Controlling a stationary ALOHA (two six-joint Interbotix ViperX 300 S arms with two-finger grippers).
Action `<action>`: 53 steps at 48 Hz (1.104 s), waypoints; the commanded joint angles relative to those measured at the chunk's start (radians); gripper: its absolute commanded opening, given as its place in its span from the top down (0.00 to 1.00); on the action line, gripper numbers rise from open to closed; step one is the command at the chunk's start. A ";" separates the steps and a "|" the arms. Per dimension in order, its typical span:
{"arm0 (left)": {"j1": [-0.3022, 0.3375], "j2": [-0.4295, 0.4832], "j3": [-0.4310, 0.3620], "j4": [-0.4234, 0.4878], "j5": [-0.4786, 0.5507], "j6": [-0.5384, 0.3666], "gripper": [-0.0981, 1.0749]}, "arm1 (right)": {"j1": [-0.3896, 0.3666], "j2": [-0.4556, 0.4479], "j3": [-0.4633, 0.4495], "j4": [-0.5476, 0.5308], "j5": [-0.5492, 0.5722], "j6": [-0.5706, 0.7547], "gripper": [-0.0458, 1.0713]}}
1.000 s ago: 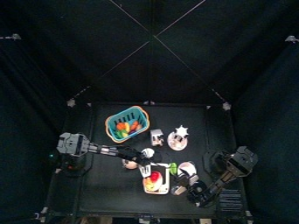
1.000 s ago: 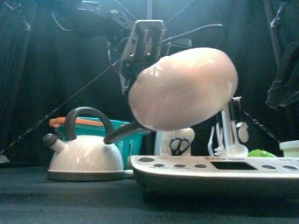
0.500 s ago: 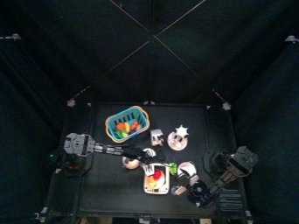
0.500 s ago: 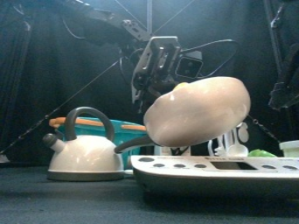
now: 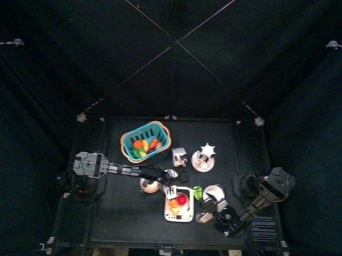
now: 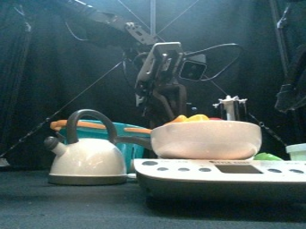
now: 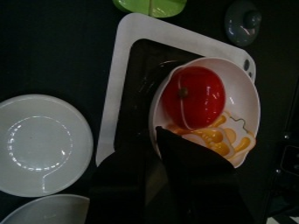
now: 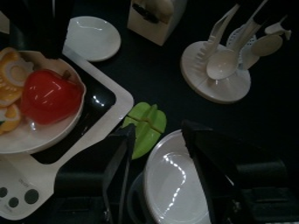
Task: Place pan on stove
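Resting on stove (image 6: 216,169), pan (image 6: 206,139), handle hidden behind jaws

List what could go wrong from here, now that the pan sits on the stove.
1. The left fingers overlap the pan at its rim; pulling away might snag it and drag it off the stove.
2. A tilt could spill the red toy food inside.
3. The kettle stands close beside the stove and might get bumped.
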 commanded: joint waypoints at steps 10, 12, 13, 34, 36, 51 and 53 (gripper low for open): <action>0.031 -0.034 -0.032 0.038 -0.005 0.002 0.41 | 0.003 -0.020 -0.006 -0.003 0.005 0.005 0.21; 0.034 -0.040 -0.031 0.044 -0.005 0.002 0.41 | 0.003 -0.020 -0.006 -0.003 0.006 0.003 0.21; 0.034 -0.043 -0.032 0.049 -0.005 0.002 0.41 | 0.003 -0.020 -0.006 -0.005 0.006 0.005 0.21; 0.028 -0.087 -0.032 0.109 -0.094 0.003 0.41 | 0.003 -0.020 -0.006 -0.009 0.005 0.008 0.21; 0.028 -0.094 -0.031 0.117 -0.114 0.003 0.41 | 0.003 -0.020 -0.008 -0.005 0.005 0.015 0.21; 0.028 -0.098 -0.003 0.117 -0.160 0.003 0.41 | 0.000 -0.023 -0.014 -0.008 0.003 0.009 0.21; 0.028 -0.101 -0.002 0.117 -0.163 0.003 0.41 | 0.002 -0.023 -0.015 -0.011 0.003 0.009 0.21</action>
